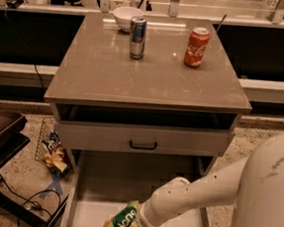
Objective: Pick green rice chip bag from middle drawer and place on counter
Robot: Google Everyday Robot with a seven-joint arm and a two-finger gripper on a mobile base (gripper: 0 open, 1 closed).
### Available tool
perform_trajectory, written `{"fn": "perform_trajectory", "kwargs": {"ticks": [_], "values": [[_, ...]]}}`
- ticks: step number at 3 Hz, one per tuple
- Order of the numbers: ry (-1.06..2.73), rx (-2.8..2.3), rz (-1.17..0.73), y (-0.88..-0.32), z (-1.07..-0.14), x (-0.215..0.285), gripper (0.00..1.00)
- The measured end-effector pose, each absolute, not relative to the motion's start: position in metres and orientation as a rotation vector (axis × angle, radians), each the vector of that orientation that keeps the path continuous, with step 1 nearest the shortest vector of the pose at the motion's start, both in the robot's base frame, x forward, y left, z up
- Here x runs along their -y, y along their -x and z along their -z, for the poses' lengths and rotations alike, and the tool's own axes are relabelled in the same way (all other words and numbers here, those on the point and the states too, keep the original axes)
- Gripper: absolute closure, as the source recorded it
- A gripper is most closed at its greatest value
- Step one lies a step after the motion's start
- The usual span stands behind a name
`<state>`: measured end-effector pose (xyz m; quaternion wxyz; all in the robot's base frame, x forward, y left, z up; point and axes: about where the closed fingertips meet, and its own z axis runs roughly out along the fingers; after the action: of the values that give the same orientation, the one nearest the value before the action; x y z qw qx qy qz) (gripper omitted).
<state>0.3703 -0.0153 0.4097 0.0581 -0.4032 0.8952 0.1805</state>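
The green rice chip bag (pixel 122 223) lies at the near end of the open middle drawer (pixel 121 181), at the bottom edge of the camera view. My gripper (pixel 140 224) is at the end of the white arm (pixel 194 194), which reaches down from the right. It is closed on the bag's right side, and the wrist hides it. The counter (pixel 150 76) is above and behind, with its front edge over the drawer.
On the counter stand a silver-blue can (pixel 138 30), a red soda can (pixel 197 39) and a white bowl (pixel 127 17) at the back. A grey drawer front with a black handle (pixel 143 144) sits under the counter. A crumpled yellow-and-blue wrapper (pixel 54 155) and cables lie on the floor at left.
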Motion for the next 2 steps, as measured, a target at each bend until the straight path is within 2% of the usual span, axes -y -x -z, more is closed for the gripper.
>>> {"fn": "perform_trajectory", "kwargs": {"ticks": [1, 2], "values": [[1.199, -2.647, -0.581, -0.389, -0.501, -0.005, 1.00], [1.131, -2.607, -0.647, -0.404, -0.577, 0.005, 1.00]]}}
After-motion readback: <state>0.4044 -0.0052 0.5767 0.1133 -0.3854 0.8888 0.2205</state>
